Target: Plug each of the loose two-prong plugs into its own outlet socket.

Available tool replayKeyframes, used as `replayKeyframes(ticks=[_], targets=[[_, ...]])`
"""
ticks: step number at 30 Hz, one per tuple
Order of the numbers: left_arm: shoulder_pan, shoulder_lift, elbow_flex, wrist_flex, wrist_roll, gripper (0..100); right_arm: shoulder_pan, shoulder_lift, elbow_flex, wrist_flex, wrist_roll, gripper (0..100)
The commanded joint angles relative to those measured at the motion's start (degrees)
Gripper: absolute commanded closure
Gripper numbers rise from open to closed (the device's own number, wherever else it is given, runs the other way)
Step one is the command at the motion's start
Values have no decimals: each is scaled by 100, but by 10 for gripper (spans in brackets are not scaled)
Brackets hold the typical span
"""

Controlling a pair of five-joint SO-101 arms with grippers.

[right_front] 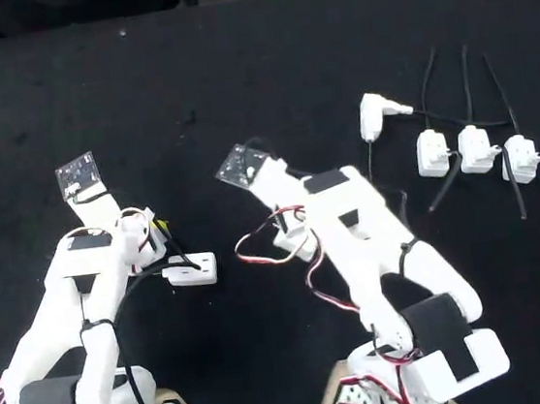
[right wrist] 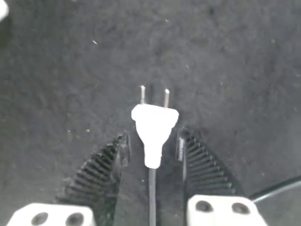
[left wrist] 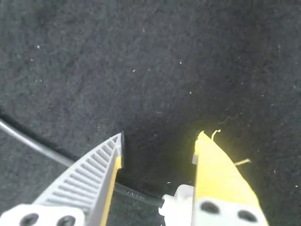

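Right gripper (right wrist: 151, 139) is partway open, w/ a white two-prong plug (right wrist: 154, 123) lying flat on the black cloth (right wrist: 225, 56) right btw its ribbed fingers (right wrist: 101, 174). Looks like a sliver of gap on each side, so straddling it, not squeezing. The prongs point away from the wrist and its black cord (right wrist: 151, 197) runs back under the gripper.

Left gripper (left wrist: 159, 141) is wide open w/ nothing in it, just bare cloth btw the tips. One finger is yellow (left wrist: 216, 174).

From above, the left arm (right_front: 84, 282) is at the near left w/ a white block (right_front: 192, 269) on a black cable just to its right. The right arm (right_front: 372, 239) is mid-table. Far right there's a row of three white pieces (right_front: 476, 147) w/ black cords. Can't tell if they're plugged in. One more white plug (right_front: 371, 114) sits just left of that row.
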Motion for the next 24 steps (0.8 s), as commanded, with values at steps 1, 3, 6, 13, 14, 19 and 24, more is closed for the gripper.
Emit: replayKeyframes(ticks=[1,3,6,13,14,19,24], targets=[[-40,-202,-31,-62,9,755,-273,-4,-84,-114,-70,836],[-40,-202,-31,-62,9,755,-255,-4,-84,-123,-70,836],[-40,-202,-31,-62,9,755,-202,-57,-48,9,-62,836],[-40,-202,-31,-70,9,755,-607,-699,435,440,-70,836],[-40,-202,-31,-70,9,755,-659,-857,541,404,-79,836],[-40,-202,-31,-70,9,755,-563,-1490,1015,-281,-510,836],[-40,-193,-31,-70,9,755,-475,-1534,1385,-888,-545,836]])
